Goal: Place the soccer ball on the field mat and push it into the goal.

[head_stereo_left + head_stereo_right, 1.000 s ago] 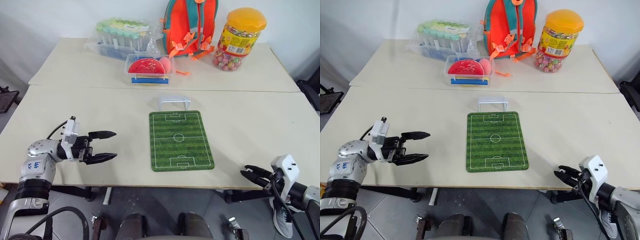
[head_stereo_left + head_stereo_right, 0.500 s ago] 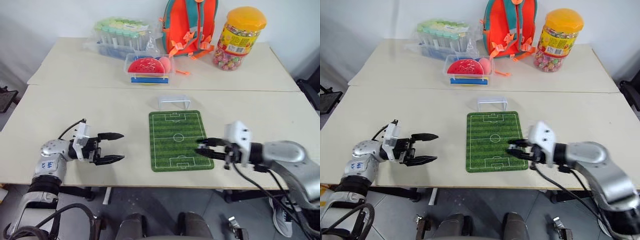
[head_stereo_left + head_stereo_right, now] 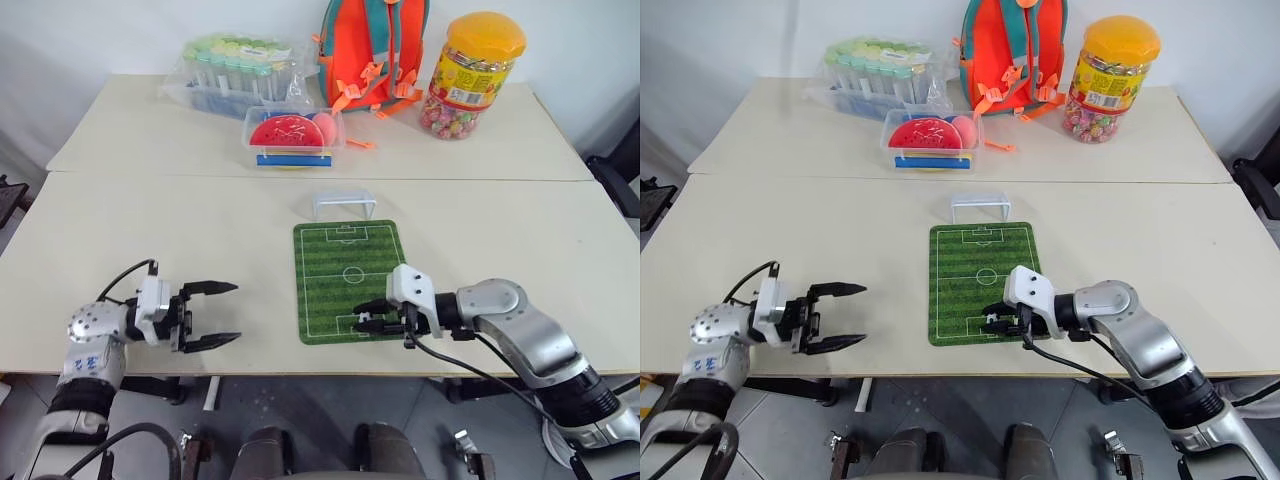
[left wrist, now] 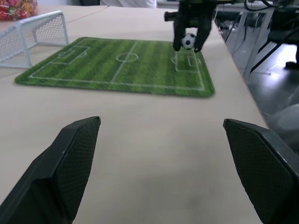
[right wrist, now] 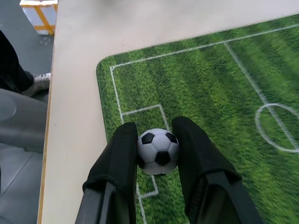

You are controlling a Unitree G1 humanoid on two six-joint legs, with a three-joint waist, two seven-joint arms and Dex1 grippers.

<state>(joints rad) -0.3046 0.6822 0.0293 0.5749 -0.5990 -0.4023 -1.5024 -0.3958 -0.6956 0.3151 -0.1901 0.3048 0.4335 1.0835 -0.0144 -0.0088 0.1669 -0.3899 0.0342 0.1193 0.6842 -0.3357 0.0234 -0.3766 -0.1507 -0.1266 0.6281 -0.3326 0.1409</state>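
Pale and uncluttered near the camera, the worktop (image 3: 150,215) is carrying the field mat (image 3: 348,280) at centre frame, with the goal (image 3: 343,205) sitting just above its top edge; the right gripper (image 3: 368,315) is pinching the soccer ball (image 5: 158,151) over the mat's lower penalty box, while the left gripper (image 3: 212,313) is hanging wide and empty at lower left. Releasing from a height risks the ball bouncing or rolling off the near edge; an off-centre push could send it wide of the goal.
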